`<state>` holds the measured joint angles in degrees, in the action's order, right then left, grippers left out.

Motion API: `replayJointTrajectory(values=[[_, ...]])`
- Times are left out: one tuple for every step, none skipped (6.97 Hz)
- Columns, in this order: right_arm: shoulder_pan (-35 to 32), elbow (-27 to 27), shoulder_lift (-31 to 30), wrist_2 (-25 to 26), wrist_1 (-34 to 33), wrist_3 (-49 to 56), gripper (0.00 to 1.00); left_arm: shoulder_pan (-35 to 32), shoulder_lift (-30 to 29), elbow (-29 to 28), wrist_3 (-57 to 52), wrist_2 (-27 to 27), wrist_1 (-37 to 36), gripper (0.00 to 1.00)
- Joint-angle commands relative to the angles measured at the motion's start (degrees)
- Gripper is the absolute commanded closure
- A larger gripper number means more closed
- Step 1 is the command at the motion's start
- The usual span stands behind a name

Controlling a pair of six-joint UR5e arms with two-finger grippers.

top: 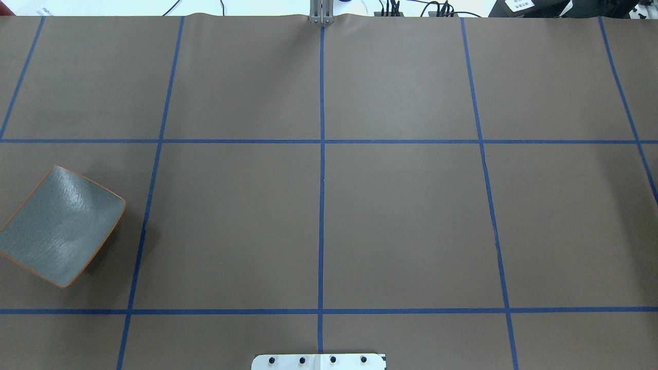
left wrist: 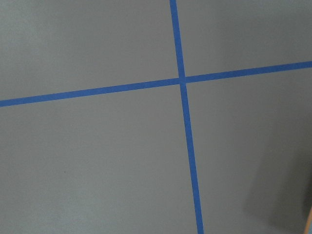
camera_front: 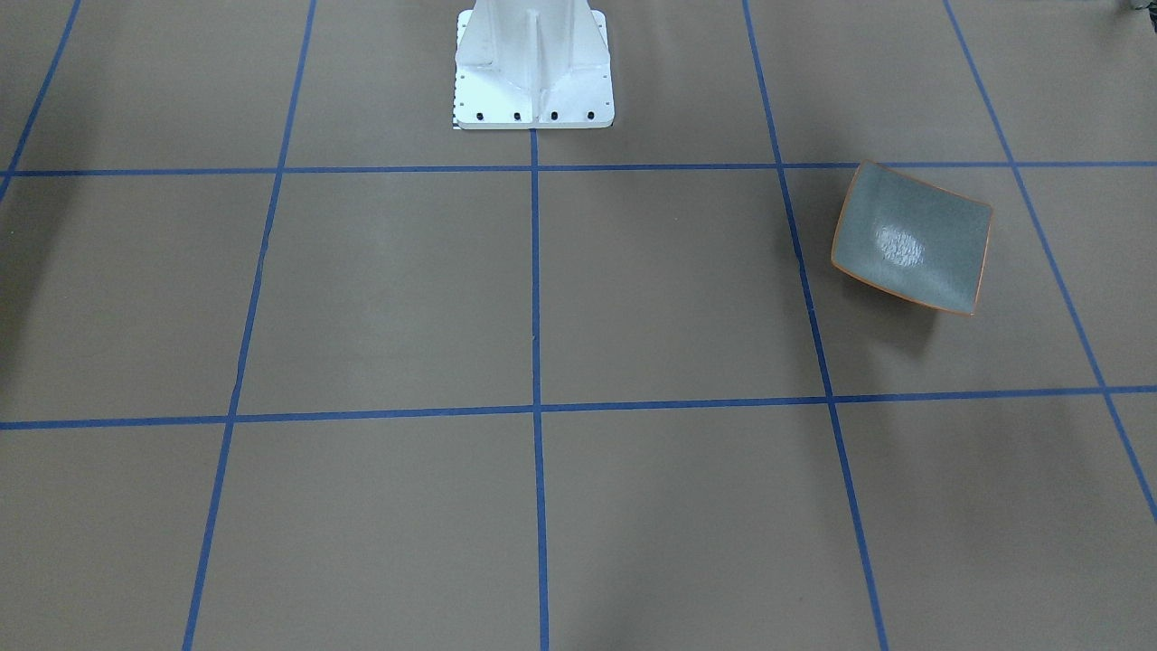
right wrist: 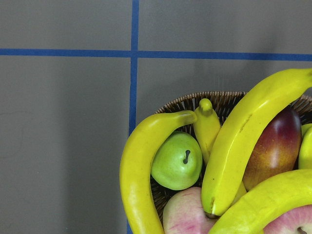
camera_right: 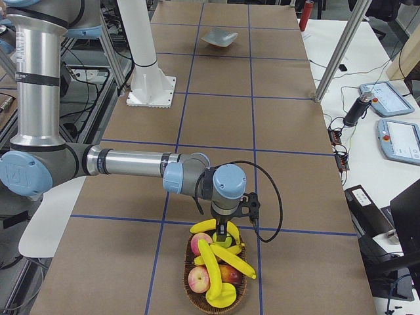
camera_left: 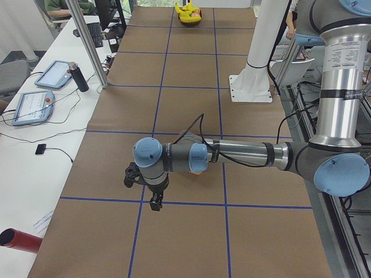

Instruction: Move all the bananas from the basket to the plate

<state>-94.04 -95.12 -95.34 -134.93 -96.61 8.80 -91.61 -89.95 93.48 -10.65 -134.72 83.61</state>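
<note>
The wicker basket [right wrist: 195, 100] sits at the bottom of the right-side view, near that end of the table; in it the bananas [camera_right: 220, 259] are heaped over red apples [camera_right: 199, 279], a green apple [right wrist: 176, 161] and a mango-like fruit [right wrist: 275, 146]. The plate [camera_right: 220, 38] lies bare at the top of that view, well apart, touching the overhead frame's left edge. The longest banana [right wrist: 243, 141] slants from lower centre to the right edge; the right gripper [camera_right: 225, 231] hangs just over the heap and the left gripper [camera_left: 155, 204] above a tape crossing [left wrist: 182, 80]; how either's jaws stand cannot be told.
</note>
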Motion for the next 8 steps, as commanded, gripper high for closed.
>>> replayJointTrajectory(values=[[0.0,-0.06,-0.02,0.02,0.1,-0.01,0.0,0.02,-0.23,0.04,0.19,0.16,-0.2,0.0],[0.0,0.02,-0.02,0.02,0.1,-0.01,0.0,0.02,-0.05,0.12,0.19,0.07,-0.2,0.0],[0.0,-0.24,-0.11,-0.07,0.1,0.07,0.0,-0.06,-0.14,0.73,0.28,0.07,-0.03,0.0],[-0.52,-0.85,-0.11,-0.24,0.1,0.68,0.0,0.02,-0.66,0.13,0.45,0.16,-0.03,0.0],[-0.53,0.1,-0.11,0.02,0.1,0.78,0.0,-0.06,-0.14,1.26,0.54,-0.02,0.24,0.0],[-0.53,0.02,-0.37,0.11,0.19,0.52,0.0,-0.06,-0.05,1.44,0.72,-0.02,0.5,0.0],[-0.53,0.11,-0.81,-0.68,0.19,0.08,0.0,0.02,-0.23,1.53,0.55,-0.02,0.5,0.0],[-0.53,1.24,-1.16,-5.03,0.37,0.08,0.0,0.02,-0.4,1.53,0.54,0.07,0.5,0.0]])
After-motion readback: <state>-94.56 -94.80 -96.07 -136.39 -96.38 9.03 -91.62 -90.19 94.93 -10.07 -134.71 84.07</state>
